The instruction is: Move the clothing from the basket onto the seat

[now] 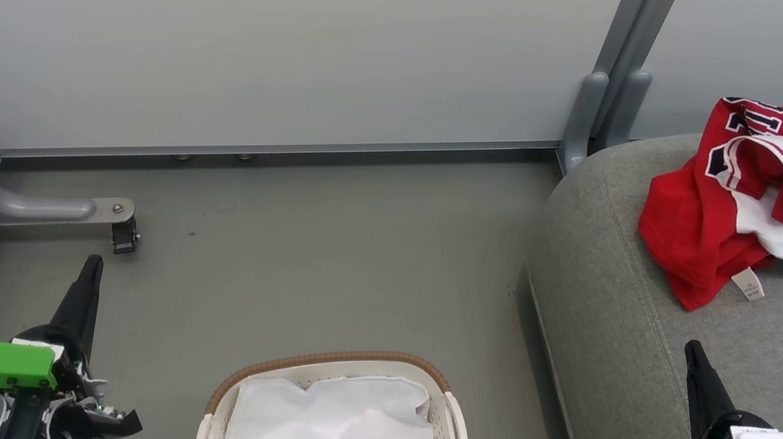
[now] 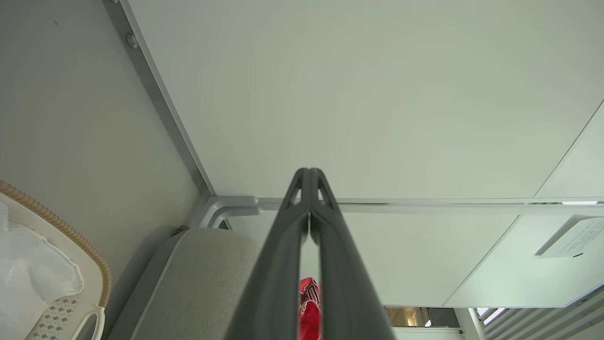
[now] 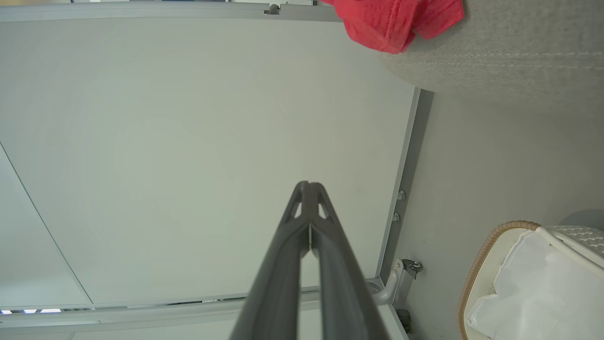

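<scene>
Left gripper (image 1: 89,274) and right gripper (image 1: 693,358) closed, empty — navy lettering (image 1: 768,122) on clothing (image 1: 698,221) illegible.

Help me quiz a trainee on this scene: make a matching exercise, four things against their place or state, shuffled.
Things:
1. clothing
2. basket
3. left tool
4. seat

Place or state:
A. on the floor, with a white liner inside
B. shut, holding nothing
C. grey, to the basket's right
D. heaped on the seat

Pairs: 1-D, 2-A, 3-B, 4-C
</scene>
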`<state>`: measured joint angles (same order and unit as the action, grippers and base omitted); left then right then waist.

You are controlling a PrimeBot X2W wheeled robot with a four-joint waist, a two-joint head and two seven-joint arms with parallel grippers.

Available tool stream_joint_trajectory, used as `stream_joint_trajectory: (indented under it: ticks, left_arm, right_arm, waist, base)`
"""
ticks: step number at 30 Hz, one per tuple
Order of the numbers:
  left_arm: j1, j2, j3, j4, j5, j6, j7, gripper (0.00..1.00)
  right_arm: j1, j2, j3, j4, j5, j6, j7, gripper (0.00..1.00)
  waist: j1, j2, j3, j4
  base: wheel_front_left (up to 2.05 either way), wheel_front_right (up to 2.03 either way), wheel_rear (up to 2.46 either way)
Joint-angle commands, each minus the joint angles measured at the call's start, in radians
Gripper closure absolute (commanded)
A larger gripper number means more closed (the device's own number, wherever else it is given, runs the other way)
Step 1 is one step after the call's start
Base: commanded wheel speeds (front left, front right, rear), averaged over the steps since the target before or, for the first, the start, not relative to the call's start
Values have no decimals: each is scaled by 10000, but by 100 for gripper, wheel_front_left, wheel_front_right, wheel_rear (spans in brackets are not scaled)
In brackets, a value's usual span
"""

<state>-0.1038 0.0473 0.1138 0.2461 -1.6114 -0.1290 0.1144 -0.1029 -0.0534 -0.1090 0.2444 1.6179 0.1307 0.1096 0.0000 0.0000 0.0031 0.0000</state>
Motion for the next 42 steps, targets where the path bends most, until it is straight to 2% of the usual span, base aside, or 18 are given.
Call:
stream_joint_trajectory:
  ticks: [1, 42]
  left_arm:
    - [-108, 55, 20, -21, -32, -43, 26, 100]
    - [-108, 55, 20, -22, -33, -43, 26, 100]
  right_arm:
    - [-91, -17, -28, -2, -26, 0, 44, 100]
    - [-94, 3, -55, 0, -53, 0, 67, 100]
  waist:
    - [0, 0, 0, 0]
    - [0, 0, 0, 0]
  base:
    - [0, 0, 0]
    - [0, 0, 0]
